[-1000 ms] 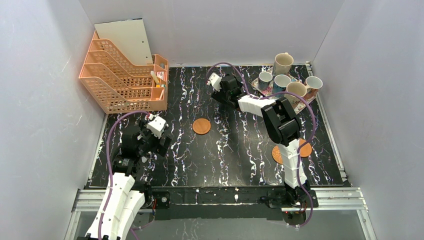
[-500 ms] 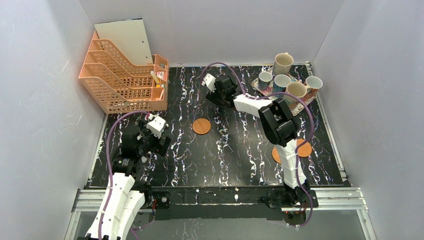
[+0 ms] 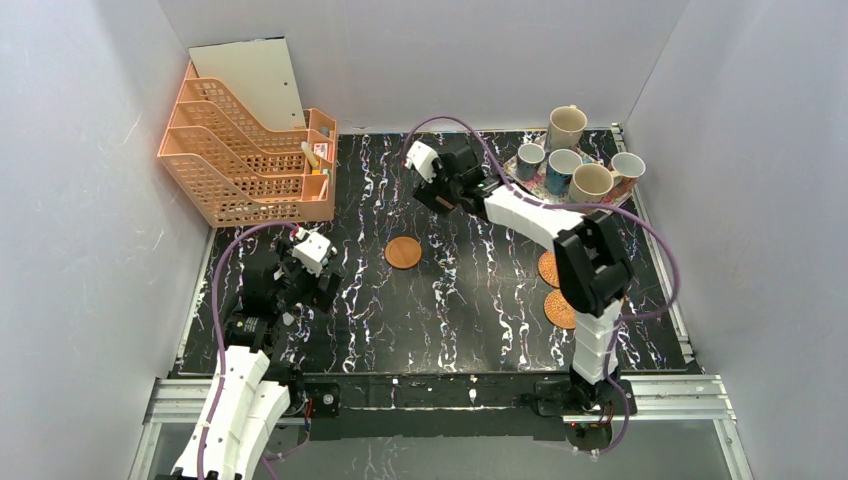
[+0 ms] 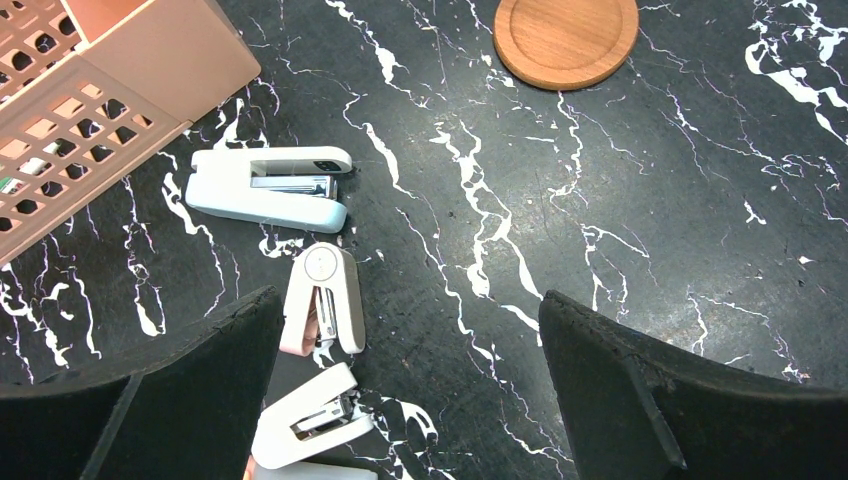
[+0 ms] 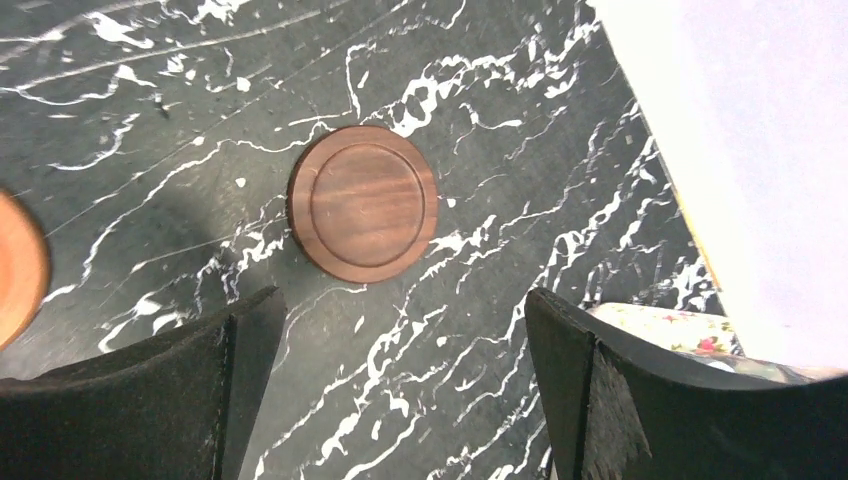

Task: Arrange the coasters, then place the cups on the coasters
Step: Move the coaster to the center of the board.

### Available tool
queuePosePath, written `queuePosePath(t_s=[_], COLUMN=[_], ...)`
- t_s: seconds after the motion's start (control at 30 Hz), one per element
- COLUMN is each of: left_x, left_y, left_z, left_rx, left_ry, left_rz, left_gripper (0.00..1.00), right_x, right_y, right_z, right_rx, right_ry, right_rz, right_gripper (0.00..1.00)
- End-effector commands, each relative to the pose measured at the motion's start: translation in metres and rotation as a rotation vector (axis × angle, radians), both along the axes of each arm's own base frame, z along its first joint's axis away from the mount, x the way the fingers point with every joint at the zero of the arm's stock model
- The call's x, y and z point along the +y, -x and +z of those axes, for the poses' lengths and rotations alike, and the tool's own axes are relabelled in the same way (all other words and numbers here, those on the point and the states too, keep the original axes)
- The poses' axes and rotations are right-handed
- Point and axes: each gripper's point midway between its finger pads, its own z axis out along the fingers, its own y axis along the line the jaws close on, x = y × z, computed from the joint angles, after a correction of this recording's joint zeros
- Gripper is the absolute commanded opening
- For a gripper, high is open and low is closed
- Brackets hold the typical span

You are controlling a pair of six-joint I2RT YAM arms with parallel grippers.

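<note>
Right wrist view: the right fingers (image 5: pixel 245 330) stand spread wide with nothing between them. Just beyond their tips and centred between them, the dark brown coaster (image 5: pixel 363 203) lies flat on the desk (image 5: pixel 150 100), rimmed face up. It is round, so it has no long axis, and its grain runs roughly from one finger to the other. Off to the left of the fingers a second coaster (image 5: pixel 15 270), orange-brown, is cut off by the frame edge. By the right-hand finger, a strip of the floral tray (image 5: pixel 660 330) peeks out, the rest hidden.

Left wrist view: the left fingers (image 4: pixel 250 340) are likewise parted and hold nothing. Well beyond them, toward the right-hand finger, a mid-brown wood coaster (image 4: pixel 566 38) lies flat, its far rim cut off. Three pale staplers (image 4: pixel 268 188) lie near the left-hand finger, all in frame. A corner of the orange file rack (image 4: pixel 100 90) sits beyond them.

Top external view: five cups (image 3: pixel 566 125) stand upright on the tray, right of the right fingers: two beige, two blue, one brownish. Their handles are too small to read. Two wicker coasters (image 3: pixel 560 310) lie near the right arm (image 3: pixel 590 265), which partly covers both. The dark coaster cannot be made out here.
</note>
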Motion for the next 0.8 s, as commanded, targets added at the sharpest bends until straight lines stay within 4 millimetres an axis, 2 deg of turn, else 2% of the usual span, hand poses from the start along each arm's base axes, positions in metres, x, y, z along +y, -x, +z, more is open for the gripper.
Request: queuePosePath(t_s=[0.0,0.07,0.1,0.17,0.23,0.43,0.67,0.77], left_x=[0.002,0.002,0.002,0.002,0.001,0.000,0.000,0.000], left_y=[0.001,0.001,0.001,0.001,0.001,0.002,0.002,0.002], left_z=[-0.003,-0.003,-0.003,-0.003,-0.004,-0.007,-0.009,-0.009], left_rx=[0.004,0.003,0.003,0.007,0.013,0.031,0.039,0.039], left_ry=[-0.005,-0.005,-0.005,-0.005,-0.004,-0.003,-0.005,-0.003], left_rz=[0.003,0.004,0.004,0.002,-0.001,-0.010,-0.007,-0.010], left_gripper=[0.97,0.97,0.97,0.97,0.97,0.97,0.97,0.97], right_x=[-0.016,-0.035,-0.047,-0.076,-0.111,-0.223,-0.296,-0.330], right_y=[0.025,0.035,0.042,0.060,0.075,0.102,0.143,0.159], right_z=[0.026,0.022,0.027,0.018,0.011,-0.007,-0.014,-0.026], right_rx=[-0.041,-0.047,-0.050,-0.004,0.042,0.169,0.219,0.248], right_ry=[-0.006,0.029,0.034,0.065,0.112,0.162,0.232,0.272], right_rz=[0.028,0.014,0.003,-0.030,-0.075,-0.202,-0.246,-0.298], right_gripper=[0.98,0.98,0.98,0.98,0.98,0.98,0.98,0.98])
